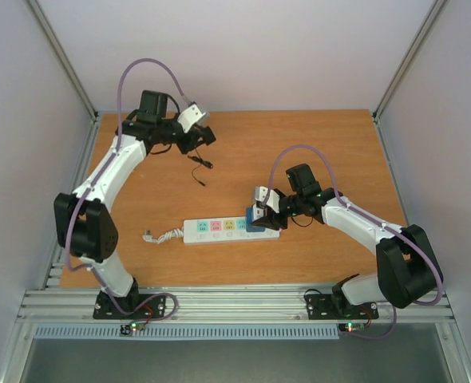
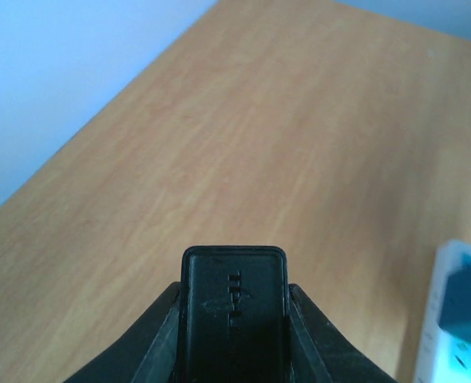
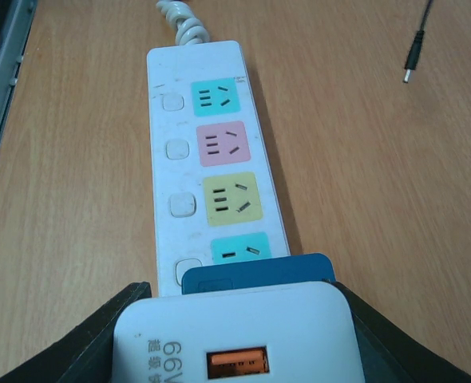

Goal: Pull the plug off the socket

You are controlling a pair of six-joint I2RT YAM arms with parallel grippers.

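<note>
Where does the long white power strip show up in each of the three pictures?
Top view: the power strip lies just below centre.
Left wrist: only one end, in the bottom right corner.
Right wrist: centre, running away from the camera.
Shared landmark: the blue block on one end.

The socket (image 3: pixel 164 199) is showing a white body, its outlet faces (image 3: pixel 223 144) running teal, pink, yellow, then teal again (dark slots in each). A white charger (image 3: pixel 235 331) is displaying an orange port (image 3: pixel 239 362) in front of a dark blue block (image 3: pixel 255 271). A black plug (image 2: pixel 234 319) is standing out against the table (image 2: pixel 259 144), orange-brown with fine wood grain.
</note>
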